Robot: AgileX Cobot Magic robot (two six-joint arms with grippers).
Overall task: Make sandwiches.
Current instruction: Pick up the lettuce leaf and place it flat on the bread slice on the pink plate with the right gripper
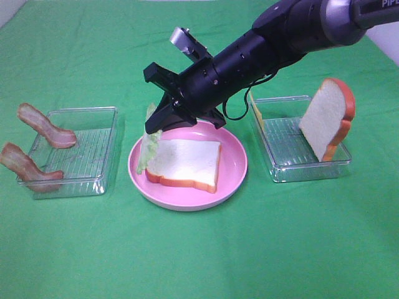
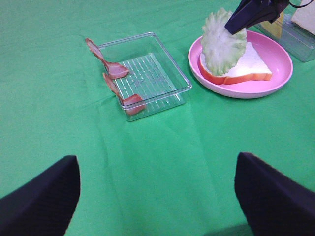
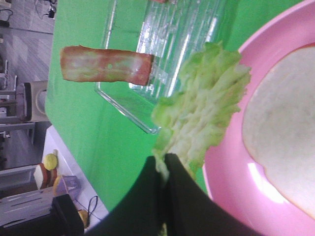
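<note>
A white bread slice (image 1: pixel 187 163) with an orange-brown crust lies flat on the round pink plate (image 1: pixel 234 180). My right gripper (image 1: pixel 154 128) is shut on a pale-green lettuce leaf (image 1: pixel 148 146), which hangs upright over the plate's left rim and is clear of the bread's left edge. The right wrist view shows the shut fingers (image 3: pixel 172 196) pinching the lettuce (image 3: pixel 202 113) beside the plate (image 3: pixel 221 167). A second bread slice (image 1: pixel 327 118) leans in the right tray (image 1: pixel 283 174). Two bacon strips (image 1: pixel 45 124) (image 1: pixel 25 165) hang on the left tray (image 1: pixel 106 180). My left gripper (image 2: pixel 157 206) stands open above bare cloth.
A thin yellow cheese piece (image 1: pixel 255 111) stands at the right tray's back-left corner. The right arm (image 1: pixel 249 59) stretches from the upper right across the plate's back. Green cloth covers the whole table, with free room along the front.
</note>
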